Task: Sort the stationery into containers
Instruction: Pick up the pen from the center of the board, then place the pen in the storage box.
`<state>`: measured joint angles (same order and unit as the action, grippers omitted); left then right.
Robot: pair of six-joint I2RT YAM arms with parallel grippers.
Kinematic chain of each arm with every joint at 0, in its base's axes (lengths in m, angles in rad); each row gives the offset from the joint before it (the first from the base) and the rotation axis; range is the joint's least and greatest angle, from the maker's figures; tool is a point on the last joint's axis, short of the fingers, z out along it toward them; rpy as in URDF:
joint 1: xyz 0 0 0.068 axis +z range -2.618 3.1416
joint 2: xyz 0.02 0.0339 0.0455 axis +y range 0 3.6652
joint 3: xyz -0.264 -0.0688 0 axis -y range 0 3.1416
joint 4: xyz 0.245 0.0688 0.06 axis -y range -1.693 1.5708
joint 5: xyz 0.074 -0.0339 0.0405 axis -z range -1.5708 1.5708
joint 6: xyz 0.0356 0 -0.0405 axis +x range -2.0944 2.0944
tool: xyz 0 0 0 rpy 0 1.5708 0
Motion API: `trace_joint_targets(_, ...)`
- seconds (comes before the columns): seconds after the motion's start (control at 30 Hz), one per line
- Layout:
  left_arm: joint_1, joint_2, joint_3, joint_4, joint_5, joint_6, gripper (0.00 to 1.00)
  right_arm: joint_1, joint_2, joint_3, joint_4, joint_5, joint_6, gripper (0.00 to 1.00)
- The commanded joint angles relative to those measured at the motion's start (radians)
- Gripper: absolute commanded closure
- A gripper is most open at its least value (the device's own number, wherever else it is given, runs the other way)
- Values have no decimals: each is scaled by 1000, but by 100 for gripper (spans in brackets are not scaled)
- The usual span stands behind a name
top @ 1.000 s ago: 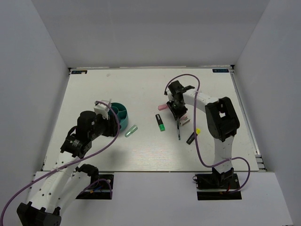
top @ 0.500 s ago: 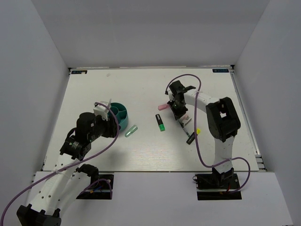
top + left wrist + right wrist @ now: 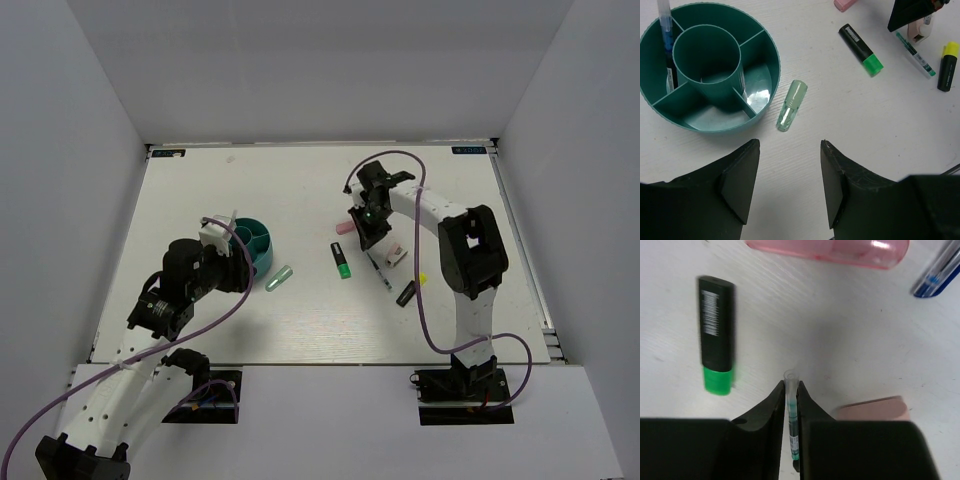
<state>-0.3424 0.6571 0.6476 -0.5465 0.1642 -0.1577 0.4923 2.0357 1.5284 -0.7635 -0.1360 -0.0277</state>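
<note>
Right gripper [image 3: 791,388] clamped on thin clear pen [image 3: 792,421] right of black-green highlighter [image 3: 716,335], left gripper [image 3: 790,160] empty with jaws apart, near side of teal organiser [image 3: 710,116], mint-green marker [image 3: 791,105] beside it

Right gripper [image 3: 791,388] closed from part-open to pinching the thin clear pen with teal ink [image 3: 792,435], gripper raised slightly and moved a little left over the white table [image 3: 250,180], pen swung from pointing at the near edge to slanting near-right, small white-pink piece [image 3: 397,255] now uncovered beside it.
</note>
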Motion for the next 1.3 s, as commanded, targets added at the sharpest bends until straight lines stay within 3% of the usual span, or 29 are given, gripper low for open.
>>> trace_joint_targets(0.0, 3, -16, -6, 8, -14, 15, 38, 6, -20, 102, -49, -69, -3, 99)
trace_joint_targets(0.17, 2, -39, -19, 19, -43, 23, 38, 26, 17, 335, -154, -48, -52, 100)
trace_joint_targets(0.4, 3, -51, -22, 11, -75, 33, 38, 29, 14, 461, -148, -121, -46, 100)
trace_joint_targets(0.6, 3, -129, -61, 51, -263, 32, 38, 87, 18, 628, -80, -217, -67, 100)
trace_joint_targets(0.97, 2, -347, -149, 111, -646, 37, 38, 215, -20, 572, 312, -424, -72, 100)
trace_joint_targets(1.27, 3, -372, -155, 108, -720, 49, 38, 290, 98, 697, 599, -484, 73, 100)
